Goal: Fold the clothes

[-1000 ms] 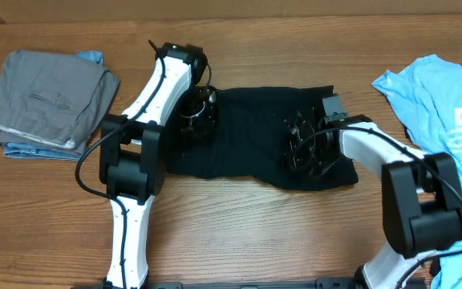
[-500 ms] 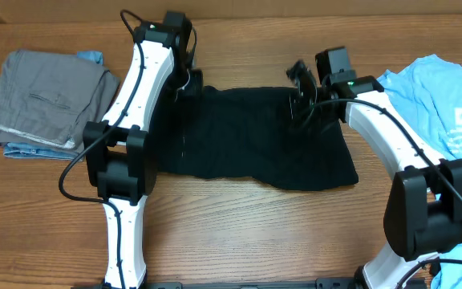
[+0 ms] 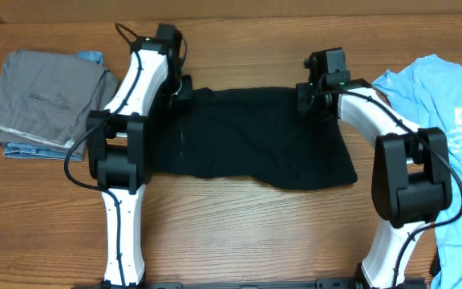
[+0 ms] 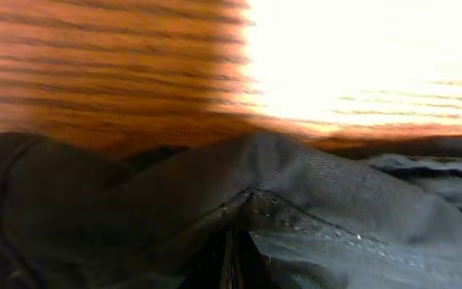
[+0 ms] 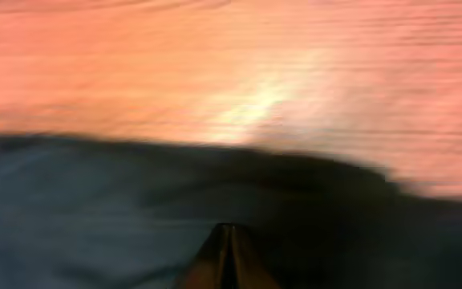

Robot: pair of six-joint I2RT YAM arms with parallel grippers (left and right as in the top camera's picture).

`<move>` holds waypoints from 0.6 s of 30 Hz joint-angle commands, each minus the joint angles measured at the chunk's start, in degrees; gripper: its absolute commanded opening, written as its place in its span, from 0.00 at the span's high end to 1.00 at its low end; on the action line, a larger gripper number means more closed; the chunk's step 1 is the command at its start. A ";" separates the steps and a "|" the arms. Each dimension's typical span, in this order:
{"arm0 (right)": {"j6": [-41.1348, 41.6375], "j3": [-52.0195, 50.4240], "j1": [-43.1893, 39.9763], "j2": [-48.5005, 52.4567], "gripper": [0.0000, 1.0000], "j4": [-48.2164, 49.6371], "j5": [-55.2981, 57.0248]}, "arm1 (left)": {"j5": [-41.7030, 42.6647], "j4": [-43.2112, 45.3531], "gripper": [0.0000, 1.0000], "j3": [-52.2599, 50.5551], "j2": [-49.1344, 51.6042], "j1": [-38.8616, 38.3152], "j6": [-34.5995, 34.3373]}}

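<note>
The black shirt lies spread across the middle of the table, folded into a rough rectangle. My left gripper is at its far left corner, shut on a pinched ridge of the fabric, which rises to the fingertips in the left wrist view. My right gripper is at the far right corner. Its jaws are pressed together low over the dark cloth; that view is blurred. A light blue T-shirt with white print lies at the right edge.
A grey folded garment sits on a blue piece at the far left. Bare wooden table runs beyond the shirt's far edge and in front of it. The right arm's base stands just left of the blue T-shirt's lower part.
Both grippers have travelled from the middle of the black shirt to its far edge, drawing the fabric with them. The shirt lies about as wide as before.
</note>
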 commanded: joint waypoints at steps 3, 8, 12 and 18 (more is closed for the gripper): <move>0.66 0.55 -3.76 3.78 0.67 4.15 2.12 | -1.16 0.46 0.96 -0.04 1.22 2.89 2.14; 0.39 2.99 -3.93 0.57 0.43 3.19 1.38 | -0.33 -4.96 0.96 7.54 -1.81 3.04 3.98; 0.42 6.82 -3.93 -6.69 0.43 -1.51 -3.80 | -0.63 -10.34 0.69 17.46 -8.15 3.08 2.43; 0.44 7.89 -3.80 -19.54 0.66 -18.47 -10.71 | 0.42 -21.49 0.00 19.58 -12.04 6.56 -1.42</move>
